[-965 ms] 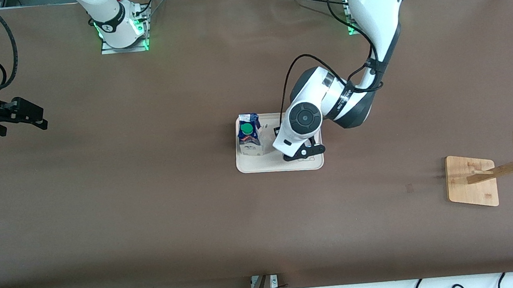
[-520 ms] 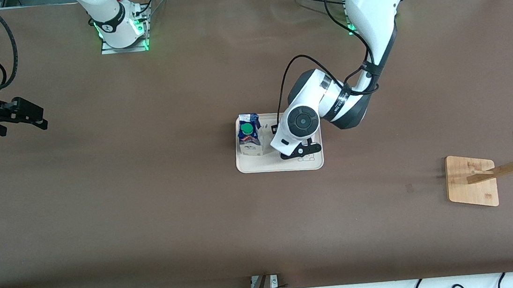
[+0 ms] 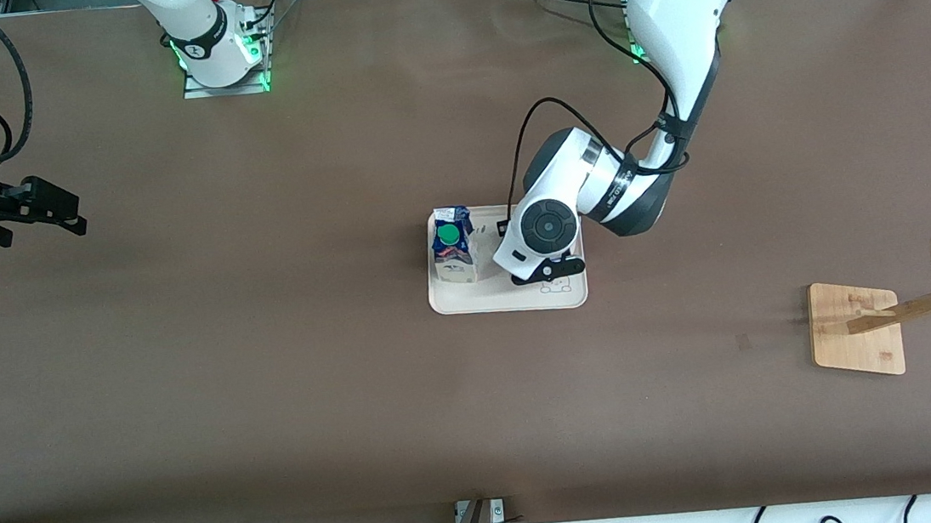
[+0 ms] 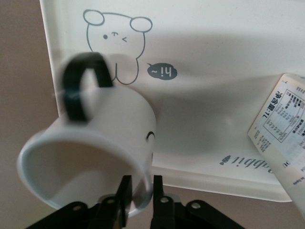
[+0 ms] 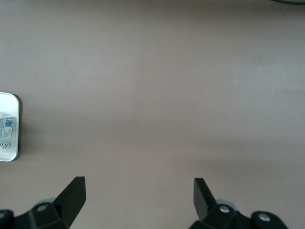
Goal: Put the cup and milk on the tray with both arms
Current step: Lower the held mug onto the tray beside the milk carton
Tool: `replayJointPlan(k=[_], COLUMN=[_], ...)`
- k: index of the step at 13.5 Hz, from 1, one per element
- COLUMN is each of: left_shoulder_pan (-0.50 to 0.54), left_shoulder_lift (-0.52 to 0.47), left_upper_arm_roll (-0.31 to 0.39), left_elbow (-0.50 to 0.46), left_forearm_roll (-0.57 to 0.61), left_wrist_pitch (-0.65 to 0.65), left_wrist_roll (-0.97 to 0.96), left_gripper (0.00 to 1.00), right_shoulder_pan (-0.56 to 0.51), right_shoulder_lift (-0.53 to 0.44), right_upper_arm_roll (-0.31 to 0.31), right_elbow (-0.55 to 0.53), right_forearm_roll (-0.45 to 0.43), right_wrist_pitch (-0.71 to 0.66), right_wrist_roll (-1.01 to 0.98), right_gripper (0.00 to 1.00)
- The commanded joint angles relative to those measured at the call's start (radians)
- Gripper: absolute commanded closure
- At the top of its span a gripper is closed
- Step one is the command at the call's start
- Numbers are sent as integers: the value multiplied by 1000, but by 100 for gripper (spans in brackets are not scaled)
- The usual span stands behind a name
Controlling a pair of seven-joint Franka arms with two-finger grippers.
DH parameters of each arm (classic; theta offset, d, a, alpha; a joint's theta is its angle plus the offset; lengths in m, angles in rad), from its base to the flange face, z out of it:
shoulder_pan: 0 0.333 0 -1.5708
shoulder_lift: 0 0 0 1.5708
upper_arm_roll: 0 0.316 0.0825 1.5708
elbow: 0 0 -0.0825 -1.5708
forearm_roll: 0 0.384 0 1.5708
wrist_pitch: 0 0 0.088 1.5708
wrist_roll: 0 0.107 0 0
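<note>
1. White with a black handle, the cup (image 4: 105,138) stands on the tray (image 4: 214,95). It is upright, so its open mouth faces the left wrist camera and its bottom points down at the tray.
2. The rim of the cup is being let go by the left gripper (image 4: 140,183). One finger (image 4: 125,191) is seen inside the rim and the other outside it. The gap between them is wider than the cup's wall.
3. The cup is on the end of the tray toward the left arm's end of the table, by the little rabbit drawing (image 4: 116,40). From the front, the cup is hidden under the left arm's wrist.
4. The milk (image 3: 452,250) is stood upright on the tray, at the end toward the right arm. It is near the cup and not touched by it.
5. The cup is already straight as it is let go.
6. The right gripper (image 3: 77,215) is held wide open with nothing in it, over bare table well away from the tray. That arm waits.
7. The brown table (image 3: 270,357) is flat. A wooden rack (image 3: 856,331) is seen at the left arm's end, well apart.
</note>
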Motion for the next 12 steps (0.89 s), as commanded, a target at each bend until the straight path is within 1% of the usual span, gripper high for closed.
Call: replayJointPlan(k=[1, 4, 7, 8, 10, 12], left_shoulder_pan=[2, 2, 4, 11, 43, 80], left_shoulder_lift=[2, -1, -7, -10, -16, -22], left_upper_arm_roll=[4, 4, 10, 11, 11, 11], left_elbow=[14, 15, 70, 86, 179, 231], left_forearm_roll=[-24, -24, -23, -21, -15, -15], left_wrist_pitch=[-20, -20, -37, -72, -153, -233], left_wrist_roll=[37, 31, 34, 38, 46, 125], left_gripper=[0, 0, 0, 0, 0, 0], right_shoulder_pan=[-10, -10, -10, -10, -10, -10], right_shoulder_lift=[6, 6, 6, 6, 6, 6], right_upper_arm_roll=[9, 9, 9, 9, 9, 9], right_elbow=[19, 19, 18, 18, 19, 18], right_forearm_roll=[-4, -4, -4, -4, -3, -4], right_wrist_pitch=[-17, -17, -17, -17, -17, -17], right_wrist_roll=[4, 4, 4, 4, 4, 4], right_gripper=[0, 0, 0, 0, 0, 0])
